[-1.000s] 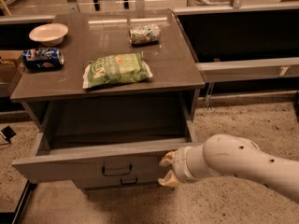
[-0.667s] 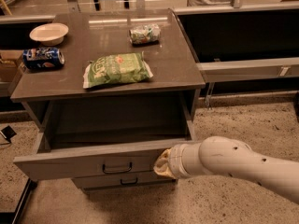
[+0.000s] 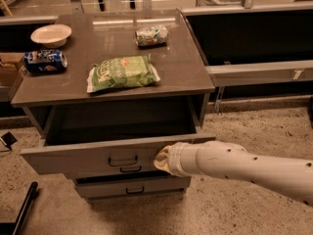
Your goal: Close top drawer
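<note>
You are at the push step: the gripper [image 3: 163, 159], fully open, apparently touches the top drawer [image 3: 73, 159] front; press straight inward until flush.

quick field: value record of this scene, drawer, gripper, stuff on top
top drawer: pulled well out, not closed
handle: centre of drawer front
gripper: at the drawer front, right of the handle
cabinet top: green bag, blue can on its side, white bowl, small green can

One bowl [image 3: 51, 35], two cans, one bag — one gripper [image 3: 162, 160] (at top drawer [image 3: 73, 156]).
</note>
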Robot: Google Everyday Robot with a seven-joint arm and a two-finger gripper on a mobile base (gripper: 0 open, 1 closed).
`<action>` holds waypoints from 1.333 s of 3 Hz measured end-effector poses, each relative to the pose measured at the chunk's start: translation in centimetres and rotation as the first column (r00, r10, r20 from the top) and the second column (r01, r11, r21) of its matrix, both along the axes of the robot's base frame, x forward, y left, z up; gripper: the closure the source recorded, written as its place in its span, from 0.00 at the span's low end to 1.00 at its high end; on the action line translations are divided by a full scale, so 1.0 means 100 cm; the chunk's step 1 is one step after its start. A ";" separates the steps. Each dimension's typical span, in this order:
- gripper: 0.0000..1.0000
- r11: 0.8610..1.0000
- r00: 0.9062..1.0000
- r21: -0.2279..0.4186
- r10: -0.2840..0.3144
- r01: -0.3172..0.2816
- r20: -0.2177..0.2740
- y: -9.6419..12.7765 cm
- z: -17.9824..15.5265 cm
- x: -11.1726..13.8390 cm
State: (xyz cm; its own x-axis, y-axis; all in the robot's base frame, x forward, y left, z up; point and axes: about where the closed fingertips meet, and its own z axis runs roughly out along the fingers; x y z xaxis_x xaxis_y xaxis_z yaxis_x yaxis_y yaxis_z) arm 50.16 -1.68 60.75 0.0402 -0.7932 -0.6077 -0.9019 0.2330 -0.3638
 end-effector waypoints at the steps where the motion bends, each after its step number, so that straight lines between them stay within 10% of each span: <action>1: 0.00 0.999 1.000 0.040 -0.023 0.023 0.008 0.008 -0.002 0.020; 4: 0.00 0.994 1.000 0.109 0.020 -0.020 -0.006 0.017 -0.010 0.041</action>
